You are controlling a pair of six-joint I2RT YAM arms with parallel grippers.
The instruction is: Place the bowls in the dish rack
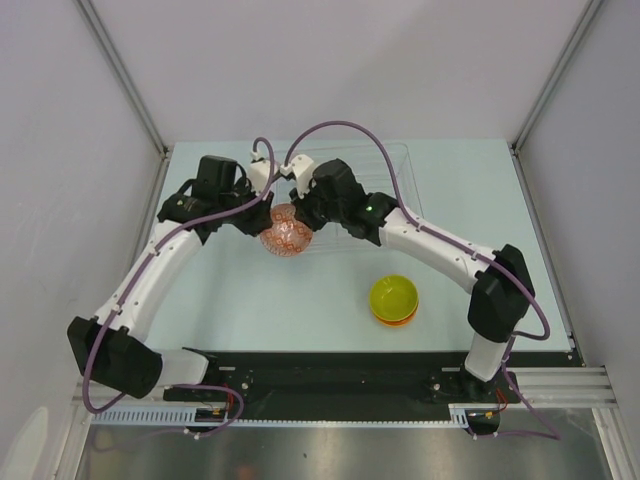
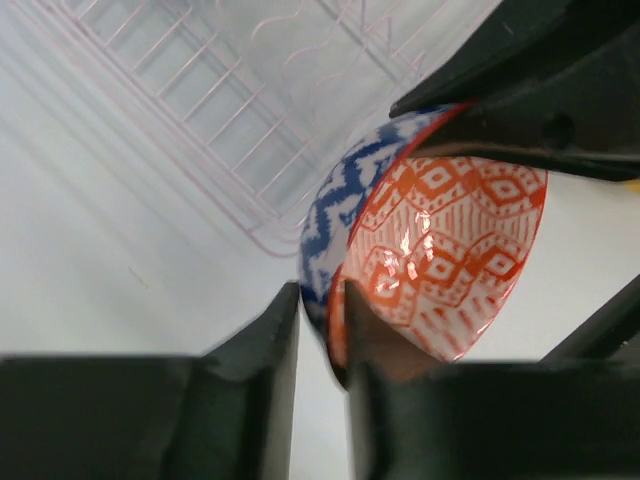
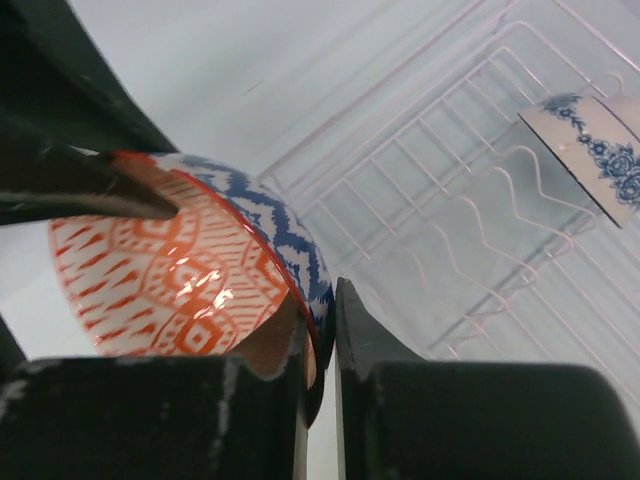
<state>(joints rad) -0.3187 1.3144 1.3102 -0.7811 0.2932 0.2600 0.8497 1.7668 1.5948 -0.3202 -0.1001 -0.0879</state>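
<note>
Item: patterned bowl (image 1: 285, 232), tipped on edge, held between both arms at the near wall of the dish rack (image 3: 440, 210). Your right gripper (image 3: 322, 330) pinches its rim. Your left gripper (image 2: 322, 330) sits narrow astride the opposite rim, grip uncertain. The rack's prongs lie just beyond the bowl, nearer your right arm

Glossy, smooth glaze on the patterned bowl (image 2: 440, 250), with bright highlights inside. Same gloss on the yellow-green bowl (image 1: 394, 293). Clear, smooth plastic for the dish rack (image 2: 200, 110), with thin pale prongs. Matt black plastic on the right gripper's fingers (image 3: 450, 420), scuffed grey along the edges. Matt, even table (image 1: 300, 290).
</note>
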